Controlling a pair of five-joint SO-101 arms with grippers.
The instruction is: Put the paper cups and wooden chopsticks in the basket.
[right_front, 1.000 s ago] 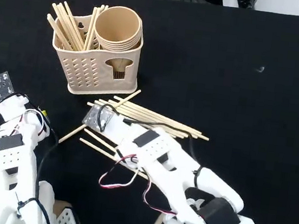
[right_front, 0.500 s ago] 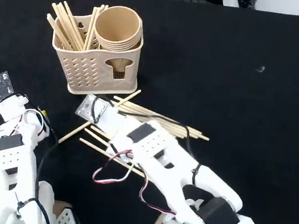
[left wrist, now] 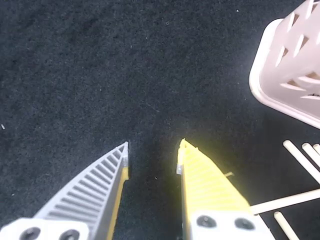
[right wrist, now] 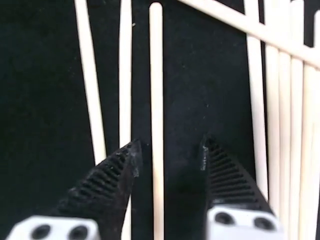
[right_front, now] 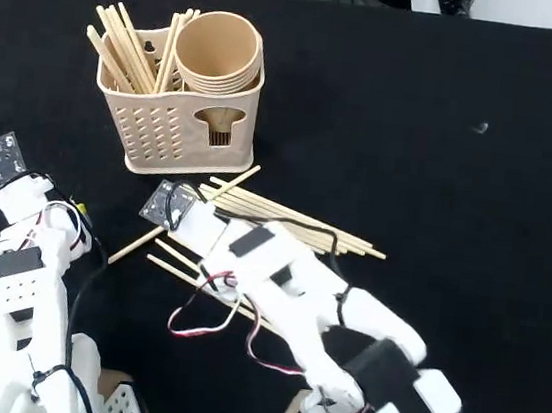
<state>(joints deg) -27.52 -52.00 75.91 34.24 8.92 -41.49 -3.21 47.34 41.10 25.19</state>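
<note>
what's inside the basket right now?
The basket holds a nested stack of paper cups and, beside it, wooden chopsticks leaning with their tips above the rim. The walls cover the basket floor and the lower ends of both.

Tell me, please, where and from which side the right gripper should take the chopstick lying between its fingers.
Probably across its shaft, from straight above: the chopstick lies flat on the table, lengthwise between the right gripper's open fingers. One finger should drop into the gap beside the neighbouring stick.
</note>
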